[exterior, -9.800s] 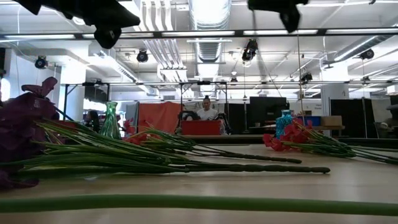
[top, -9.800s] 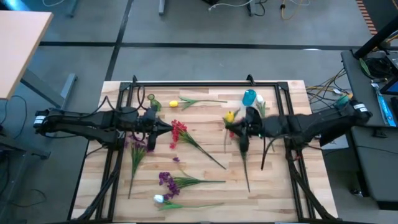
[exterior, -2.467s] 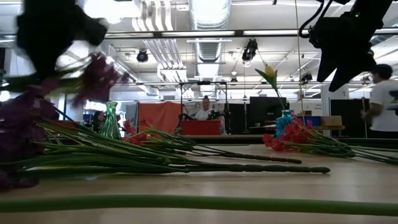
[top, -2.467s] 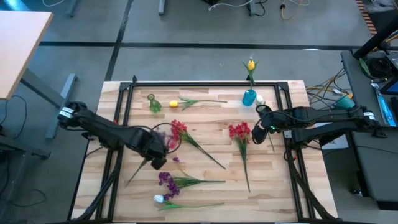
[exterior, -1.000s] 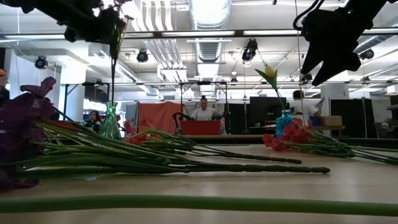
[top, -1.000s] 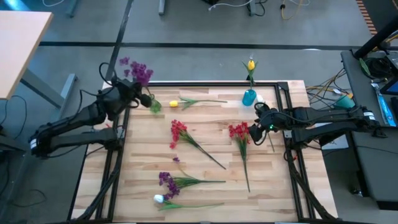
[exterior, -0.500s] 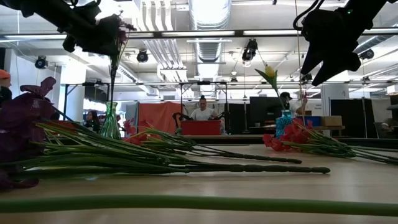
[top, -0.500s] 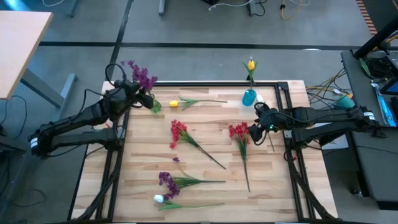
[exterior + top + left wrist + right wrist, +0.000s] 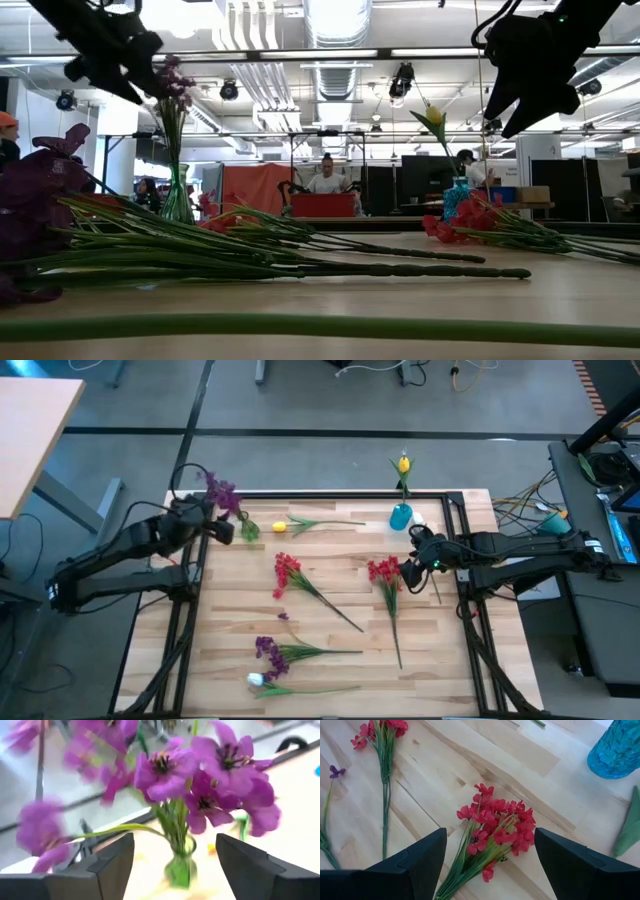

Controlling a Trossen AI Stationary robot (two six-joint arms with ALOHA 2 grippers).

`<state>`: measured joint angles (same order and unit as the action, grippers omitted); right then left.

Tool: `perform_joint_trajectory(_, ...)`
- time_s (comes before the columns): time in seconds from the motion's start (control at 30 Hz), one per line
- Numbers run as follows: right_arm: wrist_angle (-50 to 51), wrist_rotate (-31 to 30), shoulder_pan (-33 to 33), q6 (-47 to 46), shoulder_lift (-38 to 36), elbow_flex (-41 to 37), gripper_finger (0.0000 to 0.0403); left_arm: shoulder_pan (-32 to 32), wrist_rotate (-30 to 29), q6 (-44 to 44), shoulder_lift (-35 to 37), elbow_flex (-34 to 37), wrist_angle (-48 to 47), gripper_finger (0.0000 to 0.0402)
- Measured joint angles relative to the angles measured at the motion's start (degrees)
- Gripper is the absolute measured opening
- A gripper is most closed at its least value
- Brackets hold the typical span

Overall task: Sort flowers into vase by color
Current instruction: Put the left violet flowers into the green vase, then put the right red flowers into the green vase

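**Purple stem in the green vase, left pincer spread**

Step in hand: drop-off. The purple flower stem (image 9: 222, 493) stands upright in the small green vase (image 9: 248, 530) at the far-left corner of the tabletop (image 9: 340, 590). The left pincer (image 9: 222, 532) sits just beside the vase w/ fingers spread; in the left wrist view the stem shows between the fingers, touching neither. So the release looks done, though I can't be sure the stem sits steady.

Left arm reaches in from the left edge, elbow out over the frame, wrist raised near bloom height in the low view.

Right pincer (image 9: 409, 570) hovers over the red cluster (image 9: 384, 572) on the right side, fingers wide apart, holding nothing, aimed down at the blooms. A yellow tulip (image 9: 403, 463) stands in the blue vase (image 9: 401, 516) nearby.

Left to sort, lying flat: a 2nd red cluster (image 9: 287, 572) mid-tabletop, a purple cluster (image 9: 266, 651) and white tulip (image 9: 256, 680) near the front edge, a yellow tulip head (image 9: 279, 527) by the green vase.

Next, I'd guess: left arm backs off w/o snagging petals, then goes for the front purple cluster; right drops onto the red stems.
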<state>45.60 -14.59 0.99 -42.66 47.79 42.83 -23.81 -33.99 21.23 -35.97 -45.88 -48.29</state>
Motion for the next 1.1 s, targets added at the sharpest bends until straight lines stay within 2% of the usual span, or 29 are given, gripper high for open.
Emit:
perform_joint_trajectory(0.2,0.09,0.02,0.00,1.57,0.00,0.00,0.0292,0.00,5.61,4.78,-1.41,-9.83,-9.77,0.0281)
perform_joint_trajectory(0.43,0.01,1.29,-0.04,2.85,0.00,-1.23,0.0292,0.03,11.78,10.40,-3.79,-19.73,-9.82,0.0281)
perform_joint_trajectory(0.57,-0.12,1.63,-1.93,2.08,0.09,-3.65,0.0292,1.26,17.59,11.46,-4.85,-21.73,-3.95,0.0281)
perform_joint_trajectory(0.7,-0.35,1.69,-5.61,-1.26,0.74,-6.19,0.0292,4.73,22.47,12.82,-5.69,-19.81,5.69,0.0281)
perform_joint_trajectory(0.87,-0.96,1.71,-11.83,-5.86,2.74,-7.79,0.0292,12.35,22.06,13.40,-8.24,-17.63,13.65,0.0281)
perform_joint_trajectory(0.97,-1.21,1.72,-15.63,-9.06,4.49,-7.87,0.0292,17.81,19.83,13.40,-9.94,-17.38,17.99,0.0278)
perform_joint_trajectory(1.1,-1.56,1.68,-20.53,-13.88,7.41,-7.87,0.0292,25.41,14.82,13.48,-12.19,-17.38,17.78,0.0272)
